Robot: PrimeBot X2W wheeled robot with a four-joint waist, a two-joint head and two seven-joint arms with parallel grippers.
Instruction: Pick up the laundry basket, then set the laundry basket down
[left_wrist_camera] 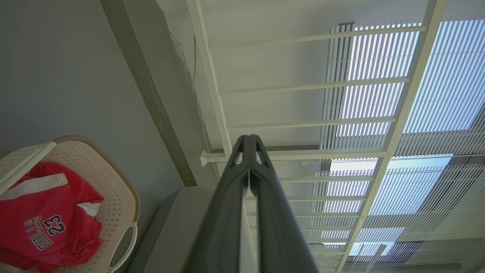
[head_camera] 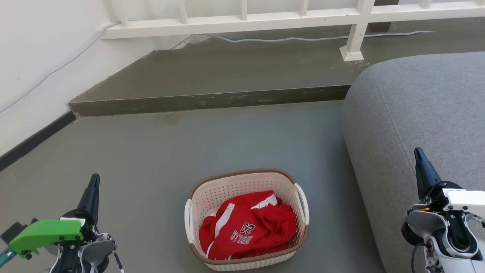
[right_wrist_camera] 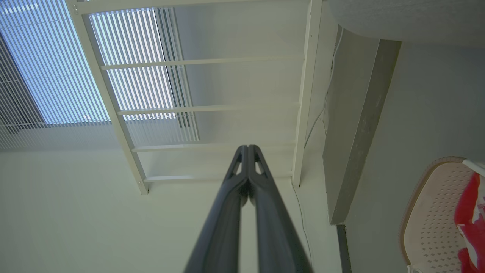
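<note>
The laundry basket [head_camera: 242, 187], cream-white and perforated with a brown rim band and white loop handles, stands on the grey floor at the bottom middle of the head view. A crumpled red jersey [head_camera: 248, 229] lies in it. My left gripper [head_camera: 94, 180] is shut and empty, well left of the basket. My right gripper [head_camera: 418, 152] is shut and empty too, far to the right in front of the sofa. The basket [left_wrist_camera: 113, 197] appears at the lower left of the left wrist view beside the shut gripper [left_wrist_camera: 248, 137], and the basket [right_wrist_camera: 435, 212] shows at the right wrist view's lower right, away from that gripper [right_wrist_camera: 247, 147].
A grey sofa [head_camera: 420, 113] fills the right side, close to the basket. A raised concrete step [head_camera: 212, 100] runs across behind, with a white railing [head_camera: 356, 34] and a cable on it. A white wall [head_camera: 34, 64] with a dark skirting closes the left.
</note>
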